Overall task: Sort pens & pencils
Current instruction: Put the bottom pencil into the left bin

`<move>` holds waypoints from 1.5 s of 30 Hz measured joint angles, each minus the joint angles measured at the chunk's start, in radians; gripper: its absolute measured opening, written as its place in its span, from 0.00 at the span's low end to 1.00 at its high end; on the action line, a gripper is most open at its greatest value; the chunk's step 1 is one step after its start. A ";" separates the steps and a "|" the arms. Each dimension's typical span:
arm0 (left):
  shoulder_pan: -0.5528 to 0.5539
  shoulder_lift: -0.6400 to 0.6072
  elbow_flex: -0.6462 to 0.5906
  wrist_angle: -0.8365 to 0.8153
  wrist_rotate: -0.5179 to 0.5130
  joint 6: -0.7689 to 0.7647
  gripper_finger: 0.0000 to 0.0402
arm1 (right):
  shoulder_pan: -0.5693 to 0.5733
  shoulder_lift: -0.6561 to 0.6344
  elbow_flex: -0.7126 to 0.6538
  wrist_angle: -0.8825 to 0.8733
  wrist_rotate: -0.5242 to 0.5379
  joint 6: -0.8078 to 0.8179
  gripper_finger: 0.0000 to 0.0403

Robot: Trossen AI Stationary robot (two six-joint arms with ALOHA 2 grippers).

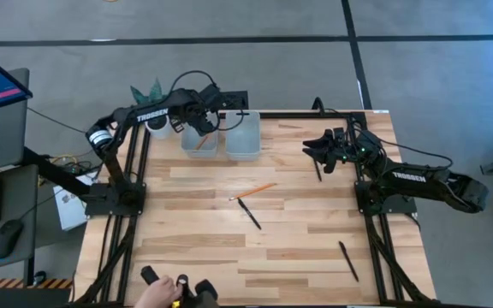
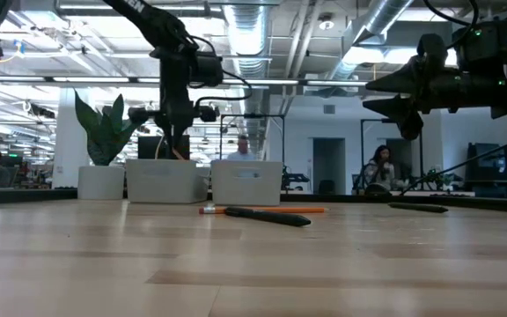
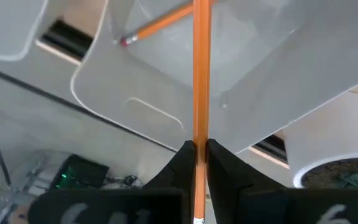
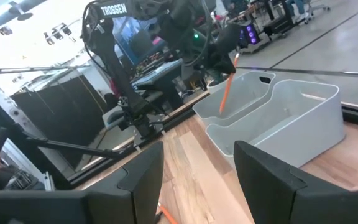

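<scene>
My left gripper (image 1: pixel 197 120) is above the left of two pale bins (image 1: pixel 199 137), shut on an orange pencil (image 3: pixel 201 81) that points down into that bin. A second pencil (image 3: pixel 160 23) lies in the same bin. A third pencil (image 1: pixel 253 191) lies on the table's middle, with a black pen (image 1: pixel 249 212) just nearer. Another pen (image 1: pixel 318 169) lies below my right gripper (image 1: pixel 319 147), which is open and empty above the table's right side. A third pen (image 1: pixel 348 261) lies near the right front. My left gripper pinches the pencil's shaft (image 3: pixel 201 138) between its two fingertips (image 3: pixel 221 155), close to its upper end. The fingers point down and the pencil runs on along them. The pencil hangs below the fingers (image 4: pixel 227 87), slightly tilted, its lower end inside the left bin.
The right bin (image 1: pixel 243 135) stands beside the left one at the table's far edge. A white pot with a plant (image 1: pixel 151 92) stands left of the bins. A person's hand (image 1: pixel 165 293) shows at the near edge. Bare wood lies between the loose pens.
</scene>
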 joint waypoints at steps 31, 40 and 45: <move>0.015 0.095 0.000 0.011 0.162 -0.232 0.04 | -0.002 0.000 0.000 -0.011 0.027 -0.006 0.54; 0.015 0.095 0.000 0.016 0.162 -0.267 0.04 | -0.002 0.000 0.000 -0.011 0.027 -0.006 0.54; 0.015 0.095 0.000 0.015 0.180 -0.269 0.04 | -0.002 0.000 0.000 -0.011 0.027 -0.006 0.54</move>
